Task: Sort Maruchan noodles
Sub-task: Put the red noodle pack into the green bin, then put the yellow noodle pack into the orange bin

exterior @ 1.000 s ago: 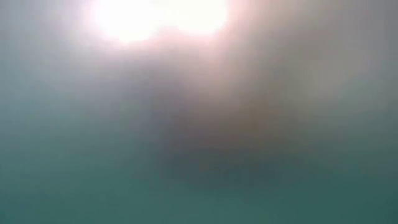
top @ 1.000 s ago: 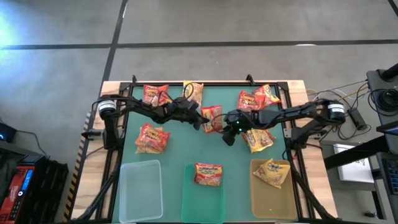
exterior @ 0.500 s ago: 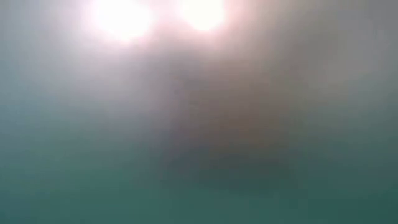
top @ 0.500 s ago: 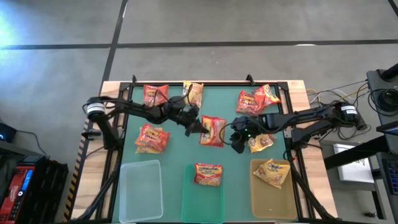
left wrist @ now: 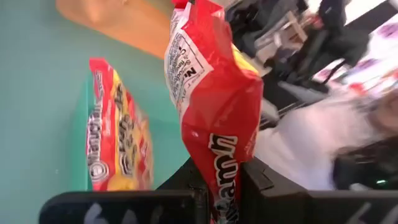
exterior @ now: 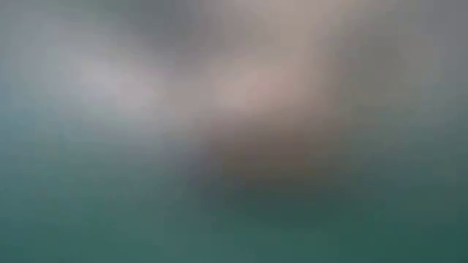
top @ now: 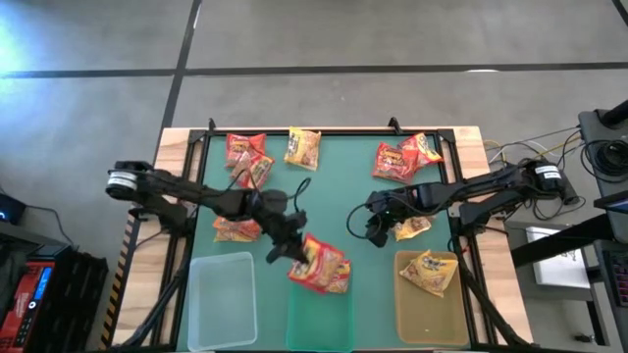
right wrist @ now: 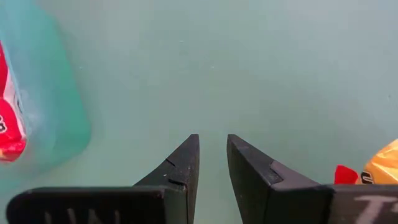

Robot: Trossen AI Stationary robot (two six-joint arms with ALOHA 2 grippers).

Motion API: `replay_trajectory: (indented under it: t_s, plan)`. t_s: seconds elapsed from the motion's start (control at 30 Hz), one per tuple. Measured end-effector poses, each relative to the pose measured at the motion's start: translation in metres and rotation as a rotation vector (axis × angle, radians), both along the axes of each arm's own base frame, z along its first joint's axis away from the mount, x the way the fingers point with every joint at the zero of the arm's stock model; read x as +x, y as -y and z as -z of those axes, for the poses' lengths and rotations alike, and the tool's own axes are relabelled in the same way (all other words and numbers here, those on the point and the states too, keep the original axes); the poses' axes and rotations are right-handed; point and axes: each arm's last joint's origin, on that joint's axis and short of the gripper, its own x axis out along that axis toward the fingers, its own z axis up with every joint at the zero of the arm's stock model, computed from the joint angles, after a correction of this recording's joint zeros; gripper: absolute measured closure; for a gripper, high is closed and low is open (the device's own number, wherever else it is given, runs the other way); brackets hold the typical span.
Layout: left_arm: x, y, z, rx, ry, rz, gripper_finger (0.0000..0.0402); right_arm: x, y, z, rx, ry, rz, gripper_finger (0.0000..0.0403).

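Here my table (top: 324, 167), with its green mat, carries three shallow bins along the near edge: a clear bin (top: 222, 294) on the left, a green bin (top: 319, 312) in the middle and an orange bin (top: 432, 306) on the right. My left arm reaches diagonally across to the middle bin, and my left gripper (top: 291, 245) is clamped on a red packet (top: 324, 263), holding it over the top end of the green bin, where another red packet (left wrist: 115, 130) already lies. In my left wrist view the held packet (left wrist: 214, 106) hangs pinched between my fingers (left wrist: 261, 186). My right gripper (top: 374, 222) hovers over bare mat right of centre, its fingers (right wrist: 183, 165) close together with only a narrow gap, gripping nothing. A yellow packet (top: 430, 272) sits in the orange bin, and another (top: 412, 226) lies just beside my right gripper. Two red packets (top: 245, 157) and a yellow one (top: 302, 148) lie at the far left, a pair (top: 404, 155) at the far right, and one (top: 235, 229) peeks from under my left arm. The low view is only blur.
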Motion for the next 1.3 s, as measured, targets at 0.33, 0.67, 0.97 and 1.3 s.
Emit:
replay_trajectory:
  t_s: [0.33,0.67,0.97,1.3]
  plan:
    - [-0.007,0.025,0.022,0.150,-0.135,-0.046,0.0386,-0.001,-0.003,0.001,0.043,-0.008,0.054,0.0330]
    - [-0.006,0.024,0.022,0.177,-0.121,-0.042,0.0366,-0.002,-0.003,0.001,0.014,-0.020,0.012,0.0324]
    - [0.001,0.025,0.011,0.179,-0.098,-0.121,0.0280,-0.002,-0.003,0.002,0.012,-0.023,0.009,0.0324]
    - [0.013,0.016,-0.009,0.282,-0.025,-0.177,0.0247,-0.011,-0.001,-0.029,-0.017,-0.141,0.046,0.0332]
